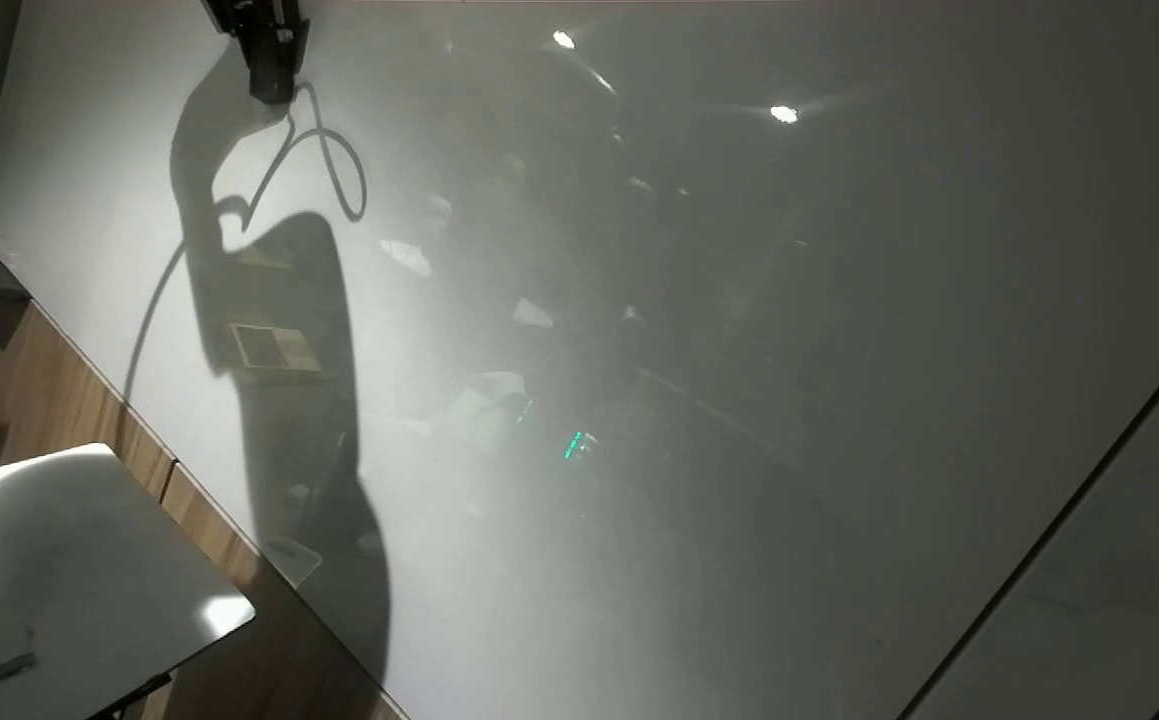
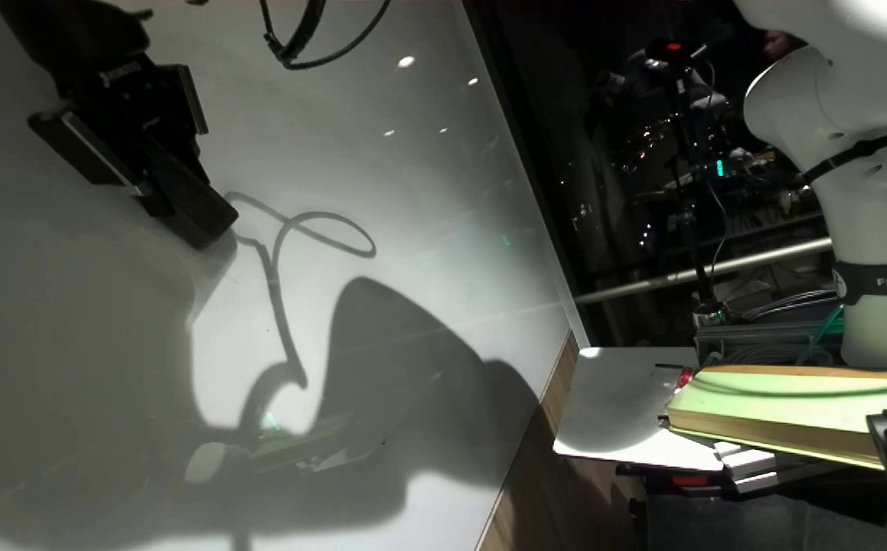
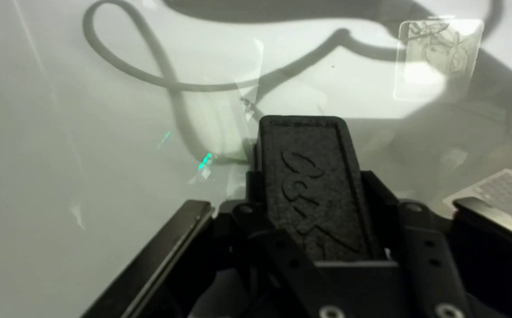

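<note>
A glossy whiteboard dominates the room, spotlit and streaked with reflections. Near the left of an exterior view is the black eraser; the wrist view shows my pincer clamped across its long sides. The eraser's far end juts past my grip toward the board, I judge so that the block rather than my hardware faces the surface; whether it touches, I cannot tell. Just right of the eraser falls a looped cable's shadow. Lower and farther right of the eraser come a wood-grain panel and a white tabletop; well right of the eraser, a pale green slab, its purpose unclear, and my white Franka arm, presumably stationed within reach of the board.
</note>
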`<state>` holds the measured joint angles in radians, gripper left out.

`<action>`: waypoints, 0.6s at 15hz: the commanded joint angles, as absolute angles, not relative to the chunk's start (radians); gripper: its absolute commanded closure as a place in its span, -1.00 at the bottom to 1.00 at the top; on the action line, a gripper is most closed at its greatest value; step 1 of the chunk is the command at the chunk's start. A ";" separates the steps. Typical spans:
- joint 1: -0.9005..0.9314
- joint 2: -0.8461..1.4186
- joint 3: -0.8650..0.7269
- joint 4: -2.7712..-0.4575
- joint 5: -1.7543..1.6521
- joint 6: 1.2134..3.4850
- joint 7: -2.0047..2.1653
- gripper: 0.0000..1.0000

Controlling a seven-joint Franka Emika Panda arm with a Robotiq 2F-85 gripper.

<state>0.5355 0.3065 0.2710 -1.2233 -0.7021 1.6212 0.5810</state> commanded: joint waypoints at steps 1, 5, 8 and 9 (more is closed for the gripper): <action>0.545 0.364 0.245 -1.037 -0.736 1.627 0.525 0.40; 0.542 0.373 0.233 -0.952 -0.724 1.598 0.505 0.40; 0.524 0.379 0.244 -0.920 -0.713 1.587 0.498 0.40; 0.520 0.377 0.242 -0.916 -0.710 1.585 0.492 0.40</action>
<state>0.5437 0.3240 0.2650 -1.0245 -0.6764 1.5374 0.5517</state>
